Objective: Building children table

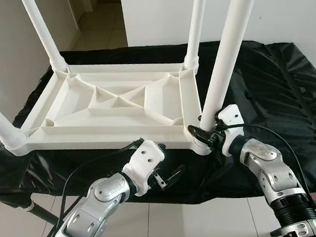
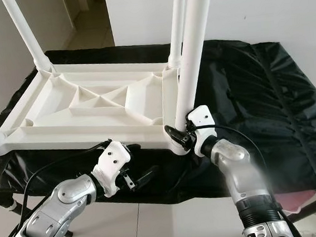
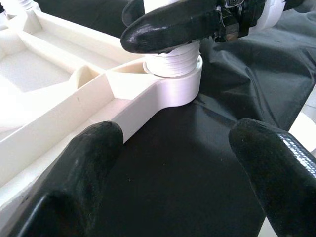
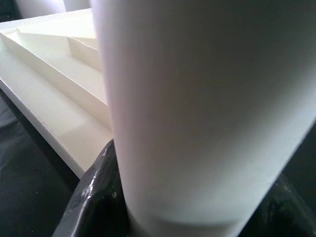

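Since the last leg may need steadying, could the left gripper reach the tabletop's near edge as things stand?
Probably yes: the left gripper is open just below the upturned tabletop's near edge, with nothing between them; the right gripper holds the leg.

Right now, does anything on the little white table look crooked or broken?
Nothing looks broken. The table top lies upside down on the black cloth, as it should for fitting legs. The near right leg leans a little where the right gripper clamps its base; it may not be fully seated.

Tabletop (image 1: pixel 112 103) is lying upside down on the cloth-covered bench (image 1: pixel 278 84), four legs (image 1: pixel 230 44) standing up from its corners. My right gripper (image 1: pixel 207 131) is sitting at the near right leg's base (fingers around it); my left gripper (image 1: pixel 172 176) is hanging before the tabletop's near edge.
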Motion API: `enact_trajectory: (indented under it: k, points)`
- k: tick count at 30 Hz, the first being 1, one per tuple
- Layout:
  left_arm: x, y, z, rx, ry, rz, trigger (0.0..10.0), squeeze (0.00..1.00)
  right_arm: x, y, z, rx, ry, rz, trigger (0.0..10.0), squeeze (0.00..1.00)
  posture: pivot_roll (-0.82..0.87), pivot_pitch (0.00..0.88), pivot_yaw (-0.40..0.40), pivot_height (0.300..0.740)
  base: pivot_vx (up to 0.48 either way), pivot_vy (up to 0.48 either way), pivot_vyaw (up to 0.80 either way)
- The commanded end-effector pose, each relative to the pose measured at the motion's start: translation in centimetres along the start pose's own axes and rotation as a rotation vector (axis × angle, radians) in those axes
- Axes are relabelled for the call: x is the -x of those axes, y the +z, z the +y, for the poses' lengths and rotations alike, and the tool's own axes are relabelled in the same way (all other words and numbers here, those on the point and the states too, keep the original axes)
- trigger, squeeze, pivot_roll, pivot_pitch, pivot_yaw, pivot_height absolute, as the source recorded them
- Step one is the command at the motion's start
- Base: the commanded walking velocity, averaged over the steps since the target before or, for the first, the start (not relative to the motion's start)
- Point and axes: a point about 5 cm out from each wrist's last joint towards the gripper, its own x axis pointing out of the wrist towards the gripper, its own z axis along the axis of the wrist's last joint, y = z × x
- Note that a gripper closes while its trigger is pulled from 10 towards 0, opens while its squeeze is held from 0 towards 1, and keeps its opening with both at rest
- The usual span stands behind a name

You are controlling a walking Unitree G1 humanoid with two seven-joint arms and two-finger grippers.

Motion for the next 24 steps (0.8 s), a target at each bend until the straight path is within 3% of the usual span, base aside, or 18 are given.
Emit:
enact_trajectory:
  k: [1, 5, 6, 19, 24]
  points:
    - [0.1, -0.2, -0.3, 0.004, -0.043, 0.013, 10.0, 0.0, 0.2, -0.5, -0.1, 0.015, 0.006, 0.027, 0.0, 0.0, -0.01, 0.089, 0.019, 0.74, 0.0, 0.0, 0.0]
    - [0.1, -0.2, -0.4, 0.004, -0.045, 0.013, 10.0, 0.0, 0.2, -0.5, 0.1, 0.009, 0.017, 0.024, 0.0, 0.0, -0.01, 0.09, 0.02, 0.74, 0.0, 0.0, 0.0]
    - [0.1, -0.2, -0.4, 0.003, -0.045, 0.014, 10.0, 0.0, 0.2, -0.6, 0.2, 0.002, 0.018, 0.022, 10.0, 0.0, -0.01, 0.09, 0.02, 0.74, 0.0, 0.0, 0.0]
    - [0.2, -0.2, -0.4, 0.007, -0.043, 0.017, 10.0, 0.0, -0.3, 0.0, 1.2, -0.074, -0.063, 0.006, 10.0, 0.0, -0.01, 0.092, 0.015, 0.74, 0.0, 0.0, 0.0]
    - [0.2, -0.3, -0.5, 0.008, -0.045, 0.016, 10.0, 0.0, -0.3, -0.1, 1.8, -0.152, -0.246, 0.038, 10.0, 0.0, -0.01, 0.088, 0.01, 0.74, 0.0, 0.0, 0.0]
